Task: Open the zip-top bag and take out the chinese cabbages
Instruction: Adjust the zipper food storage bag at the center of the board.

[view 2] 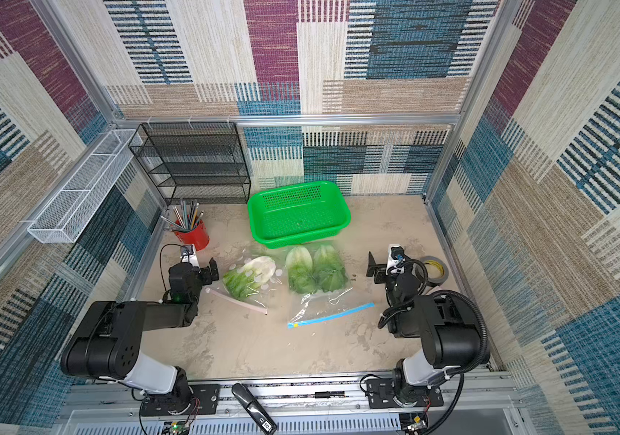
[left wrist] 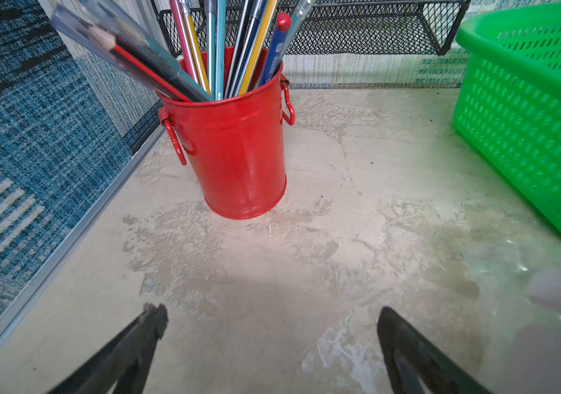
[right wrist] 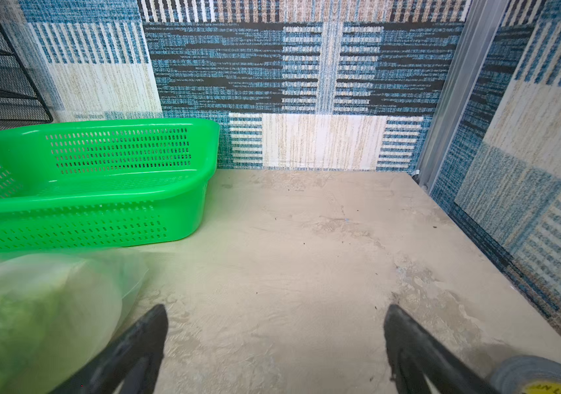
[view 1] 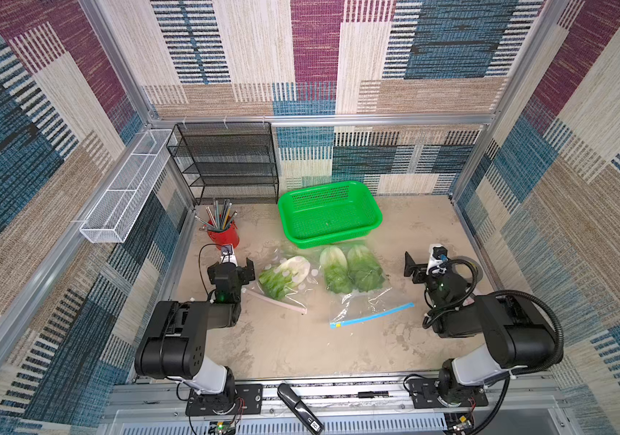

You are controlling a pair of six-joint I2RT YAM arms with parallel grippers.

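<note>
Green-leaved chinese cabbages (view 1: 365, 269) lie inside two clear zip-top bags on the beige tabletop, just in front of the green basket (view 1: 332, 236). Two heads sit side by side in the blue-zipped bag (view 1: 361, 305), touching the basket's front. The third is in the pink-zipped bag (view 1: 293, 292). The left gripper (left wrist: 268, 310) and right gripper (right wrist: 275, 310) flank the bags, jaws spread wide and empty.
</note>
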